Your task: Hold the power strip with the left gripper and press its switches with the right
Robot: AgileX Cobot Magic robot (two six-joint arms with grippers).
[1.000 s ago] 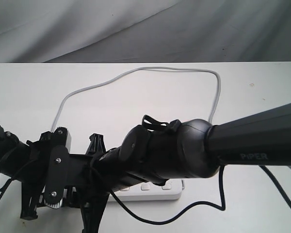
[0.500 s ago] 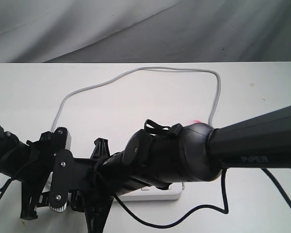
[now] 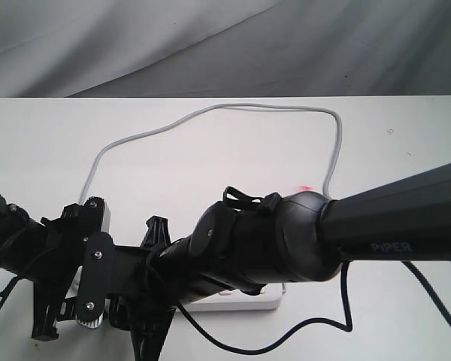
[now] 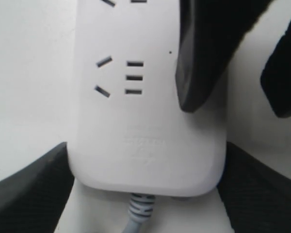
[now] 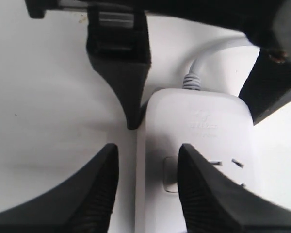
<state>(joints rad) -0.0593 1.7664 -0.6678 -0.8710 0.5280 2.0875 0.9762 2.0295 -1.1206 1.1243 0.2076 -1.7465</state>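
The power strip [image 4: 145, 121] is clamped in the left gripper [image 4: 145, 151] (holding done); the right gripper [image 5: 148, 151], jaws apart, sits at the switches [image 5: 170, 175], pressing seems not yet done

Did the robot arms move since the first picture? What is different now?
The right gripper slid a little lower and to the right in the exterior view, covering more of the power strip. A small red glow appeared beside its arm. Nothing was grabbed or let go. The left gripper still clamps the strip's cord end, and the grey cord kept its loop.
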